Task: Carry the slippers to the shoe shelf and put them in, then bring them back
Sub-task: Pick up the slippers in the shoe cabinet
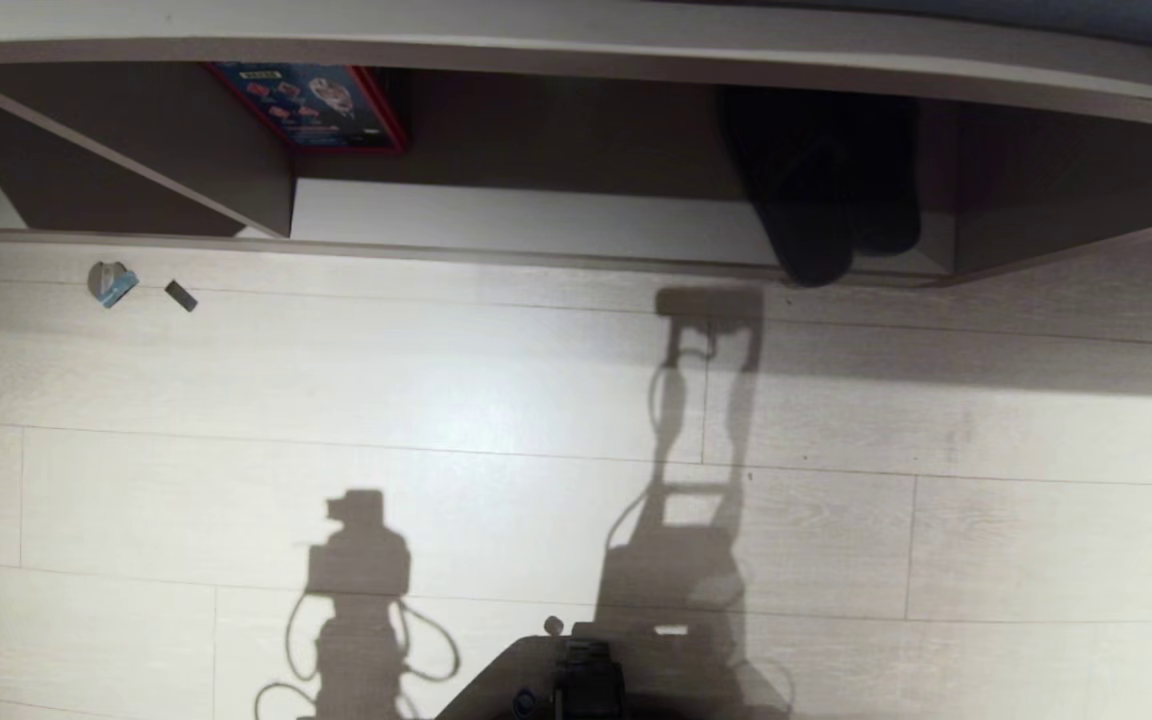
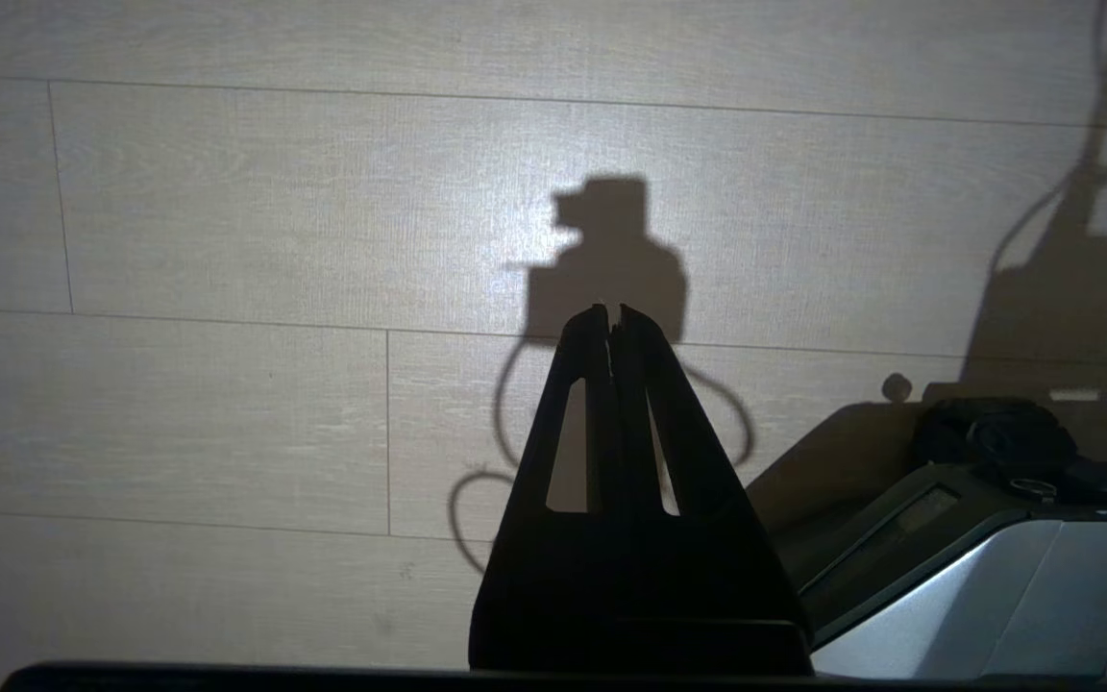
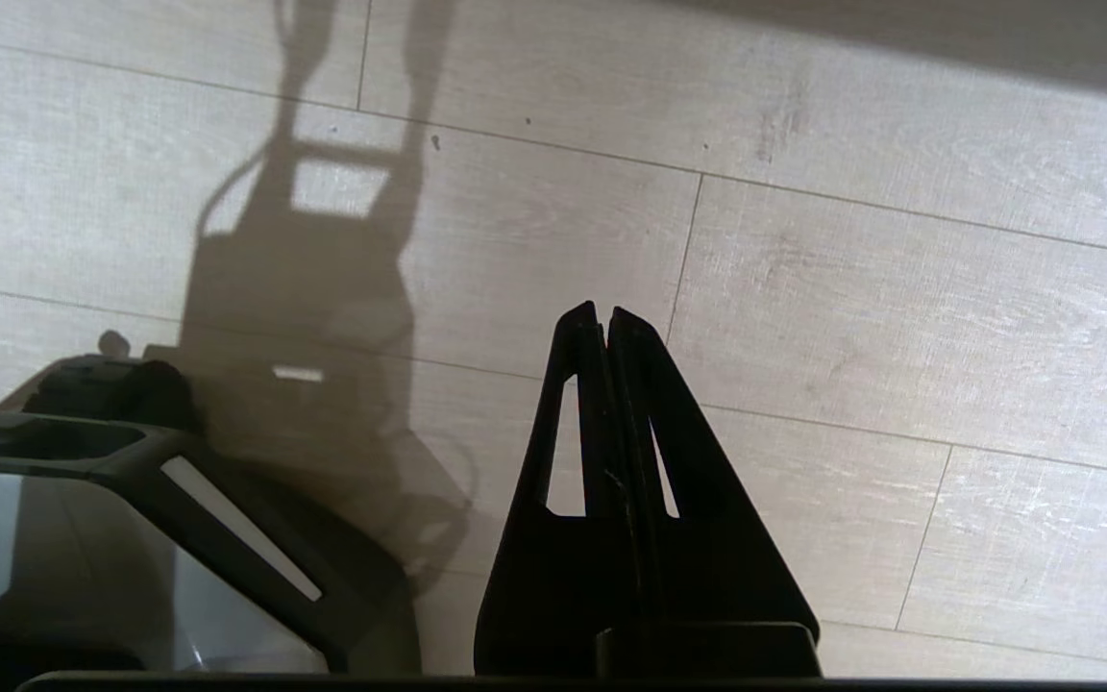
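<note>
The dark grey slippers lie side by side inside the shoe shelf, at the right end of its wide cubby, with the toe of one over the front edge. My left gripper is shut and empty, hanging over bare floor beside my base. My right gripper is also shut, with nothing in it, on the other side of the base. Neither arm shows in the head view; only their shadows fall on the floor in front of the shelf.
A red-and-blue box leans at the back of the cubby, left of the slippers. A vertical divider closes the cubby's left end. A small blue-grey object and a dark chip lie on the pale plank floor. My base shows at the middle of the bottom edge.
</note>
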### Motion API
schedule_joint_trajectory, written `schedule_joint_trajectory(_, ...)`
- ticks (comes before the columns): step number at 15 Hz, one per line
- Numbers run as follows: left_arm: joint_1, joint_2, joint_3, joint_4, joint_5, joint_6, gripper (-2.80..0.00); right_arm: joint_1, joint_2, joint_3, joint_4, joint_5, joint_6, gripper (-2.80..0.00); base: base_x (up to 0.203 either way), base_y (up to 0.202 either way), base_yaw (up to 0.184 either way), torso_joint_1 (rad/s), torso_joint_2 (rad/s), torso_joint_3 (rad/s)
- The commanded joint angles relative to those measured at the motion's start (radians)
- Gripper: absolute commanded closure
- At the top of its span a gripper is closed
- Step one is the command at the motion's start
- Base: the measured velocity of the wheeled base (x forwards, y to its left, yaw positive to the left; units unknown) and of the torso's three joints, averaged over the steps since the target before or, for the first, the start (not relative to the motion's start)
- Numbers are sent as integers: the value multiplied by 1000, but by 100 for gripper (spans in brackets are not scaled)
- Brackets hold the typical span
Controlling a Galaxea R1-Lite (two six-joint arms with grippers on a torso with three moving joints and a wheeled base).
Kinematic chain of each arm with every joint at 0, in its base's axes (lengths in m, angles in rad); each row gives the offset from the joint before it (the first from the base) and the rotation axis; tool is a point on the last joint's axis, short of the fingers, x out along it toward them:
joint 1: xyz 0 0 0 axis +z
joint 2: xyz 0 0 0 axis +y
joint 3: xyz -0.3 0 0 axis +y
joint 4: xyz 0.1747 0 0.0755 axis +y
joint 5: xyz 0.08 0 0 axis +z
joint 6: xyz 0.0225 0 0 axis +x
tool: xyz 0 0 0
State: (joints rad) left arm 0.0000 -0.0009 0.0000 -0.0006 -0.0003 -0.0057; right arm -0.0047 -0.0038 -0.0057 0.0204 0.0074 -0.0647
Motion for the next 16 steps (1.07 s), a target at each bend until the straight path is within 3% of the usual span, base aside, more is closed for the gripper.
schedule_joint_trajectory(1,0,1,0,-1,0,0,0,0,5,0,0,0,-1,0,0,0,0,0,2,200)
schedule_joint_trajectory(16,0,1,0,-1,0,0,0,0,5,1,-2,0,0,0,0,0,0,2,2,203)
